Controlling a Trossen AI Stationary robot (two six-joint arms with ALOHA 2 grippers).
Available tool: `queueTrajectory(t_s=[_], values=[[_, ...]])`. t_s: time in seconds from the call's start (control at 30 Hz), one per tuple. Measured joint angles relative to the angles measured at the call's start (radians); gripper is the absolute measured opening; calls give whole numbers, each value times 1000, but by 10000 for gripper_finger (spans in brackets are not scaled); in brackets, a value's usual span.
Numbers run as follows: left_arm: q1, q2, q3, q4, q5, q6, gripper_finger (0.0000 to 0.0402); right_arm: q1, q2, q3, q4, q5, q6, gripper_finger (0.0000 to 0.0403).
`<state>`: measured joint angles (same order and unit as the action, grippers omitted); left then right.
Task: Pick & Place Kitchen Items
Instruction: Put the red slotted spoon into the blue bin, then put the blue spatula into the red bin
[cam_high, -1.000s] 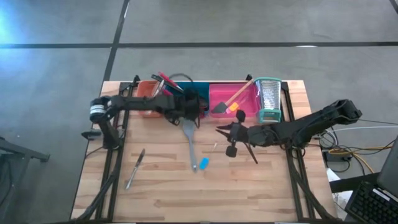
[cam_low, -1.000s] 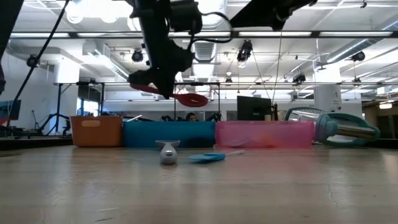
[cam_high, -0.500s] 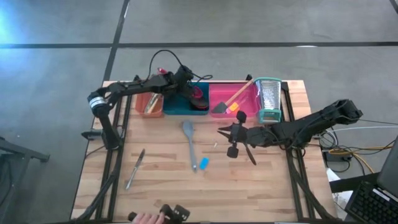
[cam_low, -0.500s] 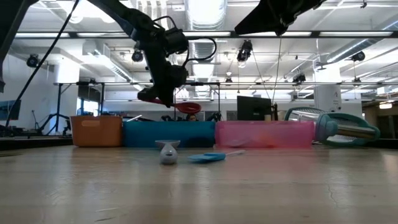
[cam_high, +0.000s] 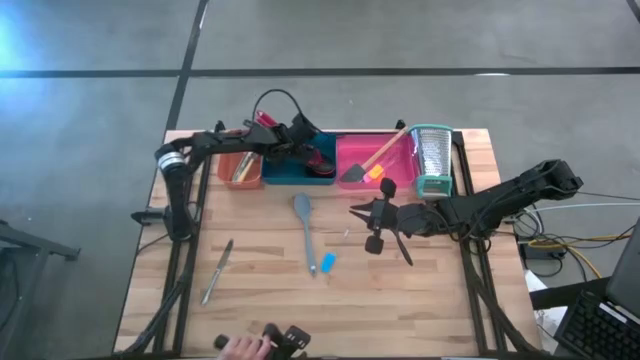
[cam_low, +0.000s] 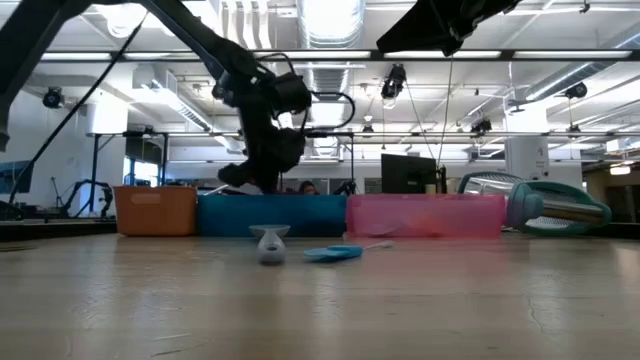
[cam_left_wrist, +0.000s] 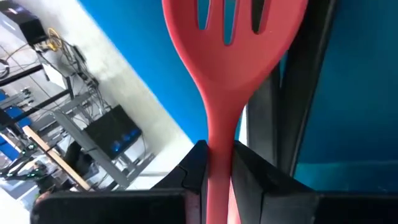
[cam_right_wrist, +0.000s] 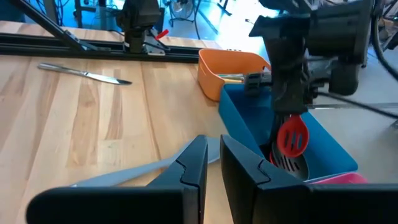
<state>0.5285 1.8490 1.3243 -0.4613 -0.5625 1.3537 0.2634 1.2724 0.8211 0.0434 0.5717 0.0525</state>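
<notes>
While our left gripper (cam_left_wrist: 217, 168) is pinching the red slotted spatula (cam_left_wrist: 233, 68) by its handle, we are dangling its head beyond the fingertips into the teal tray (cam_right_wrist: 249, 124) for release. Our right gripper (cam_right_wrist: 211, 163), nearly closed and empty, is waiting.

We find no text, label, brand, number or sign that we can read in any of the views. Nothing on the table, the trays, the utensils or the arms carries lettering that we can make out, and the screens and fittings in the room behind the table are too small and blurred for us to read.
</notes>
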Motion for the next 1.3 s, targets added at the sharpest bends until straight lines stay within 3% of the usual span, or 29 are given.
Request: queueTrajectory(t_s=[0.4, 0.53, 0.7, 0.87, 1.0, 1.13, 1.3], values=[[4, 93, 46, 36, -13, -34, 51, 0, 0, -5, -3, 0, -2, 38], [0, 95, 46, 31, -37, -47, 122, 0, 0, -5, -3, 0, 0, 38], [-14, 93, 46, 13, -140, -97, 200, 0, 0, -6, -4, -1, 0, 38], [-47, 73, 44, 7, -261, -98, 223, 0, 0, -6, -4, -1, 0, 38], [-80, 11, 46, 15, -295, -106, 223, 0, 0, -6, -5, -2, 0, 38], [-127, -81, 49, 5, -295, -228, 223, 0, 0, -6, -9, -2, 0, 38], [-206, -231, 49, -141, -292, -539, 224, 0, 0, -6, -11, -3, 0, 38]])
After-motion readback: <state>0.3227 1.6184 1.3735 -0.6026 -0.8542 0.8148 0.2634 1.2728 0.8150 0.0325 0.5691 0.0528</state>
